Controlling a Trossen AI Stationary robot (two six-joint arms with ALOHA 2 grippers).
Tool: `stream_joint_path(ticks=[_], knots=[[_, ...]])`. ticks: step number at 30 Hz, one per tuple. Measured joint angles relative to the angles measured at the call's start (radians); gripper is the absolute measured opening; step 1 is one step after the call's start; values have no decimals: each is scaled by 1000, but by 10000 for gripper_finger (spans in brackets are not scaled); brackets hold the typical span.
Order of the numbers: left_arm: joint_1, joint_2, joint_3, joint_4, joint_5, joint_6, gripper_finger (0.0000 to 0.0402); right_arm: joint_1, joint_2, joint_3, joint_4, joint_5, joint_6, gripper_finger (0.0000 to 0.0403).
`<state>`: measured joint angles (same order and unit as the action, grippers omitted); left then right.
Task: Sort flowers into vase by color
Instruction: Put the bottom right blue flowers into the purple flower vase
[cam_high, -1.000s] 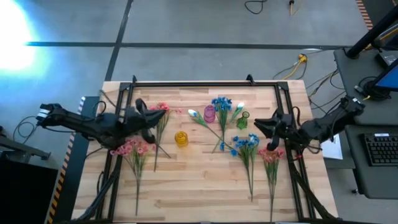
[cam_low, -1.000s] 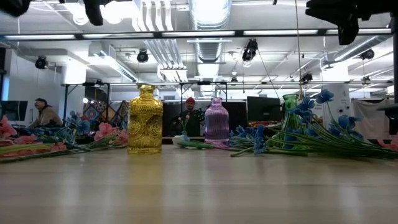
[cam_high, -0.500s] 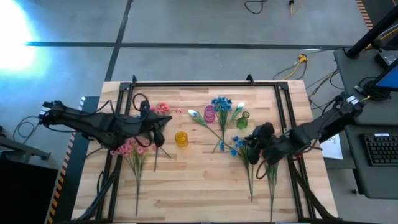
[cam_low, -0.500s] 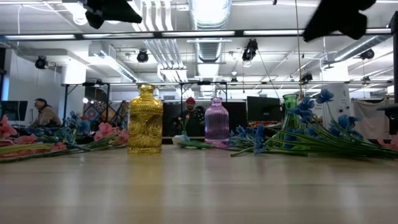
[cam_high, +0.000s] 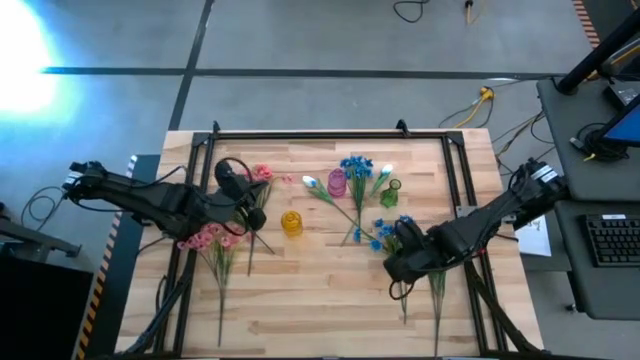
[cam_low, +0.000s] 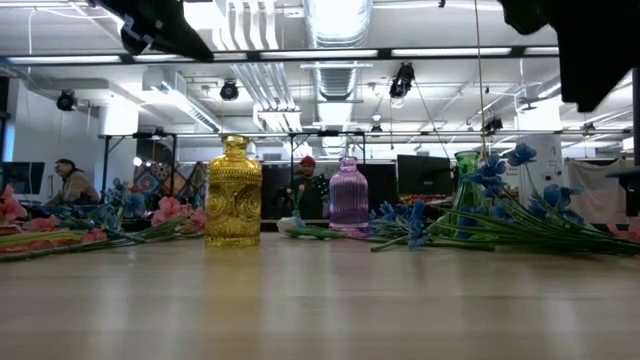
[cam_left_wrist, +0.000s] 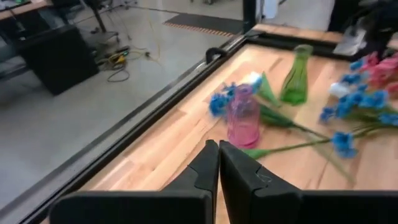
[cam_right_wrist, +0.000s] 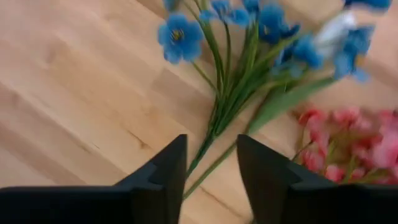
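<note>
The yellow vase (cam_high: 291, 223) stands near the middle of the wooden table (cam_high: 320, 310), so I place everything from it.

Nearest the front edge, to the right of the yellow vase, the right gripper (cam_right_wrist: 210, 163) hangs over the stems of a blue spray (cam_high: 397, 240). Its two fingers stand a little apart, with a green stem showing in the gap between them; I cannot tell whether they touch it. Just beyond that spray, farther right of the yellow vase, lies a pink spray (cam_right_wrist: 348, 134) with its stem running toward the front edge.

To the left of the yellow vase, a bunch of pink flowers (cam_high: 210, 238) lies flat, its stems also pointing at the front edge. Above it, slightly farther back, the left gripper (cam_left_wrist: 218, 163) has its fingers pressed together, holding nothing. A second pink cluster (cam_high: 262, 174) lies just behind that gripper.

Behind the yellow vase and to its right stands a pink vase (cam_high: 337, 183), with a white bud (cam_high: 311, 182) lying beside it. More blue flowers (cam_high: 356, 166) lie against it, and a green vase (cam_high: 390, 190) stands just right of those.

Beyond the table, in the low view, a person (cam_low: 72, 183) sits far back on the left.
</note>
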<state>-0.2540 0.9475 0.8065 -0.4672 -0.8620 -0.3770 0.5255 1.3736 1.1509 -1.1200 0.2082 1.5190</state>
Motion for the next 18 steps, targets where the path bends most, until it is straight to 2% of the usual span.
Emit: stream_joint_path(ticks=[5, 9, 13, 18], knots=[[-32, 5, -41, 0, -51, -3, 0, -2, 48, -22, -2, -33, 94, 213], [-39, 1, -41, 1, -56, 3, 0, -6, 99, -49, 6, -35, 132, 250], [-40, -2, -31, 3, -56, 25, 0, -9, 160, -64, 35, -52, 129, 264], [-40, -2, -17, 4, -56, 26, 0, -24, 240, -69, 66, -53, 79, 253]])
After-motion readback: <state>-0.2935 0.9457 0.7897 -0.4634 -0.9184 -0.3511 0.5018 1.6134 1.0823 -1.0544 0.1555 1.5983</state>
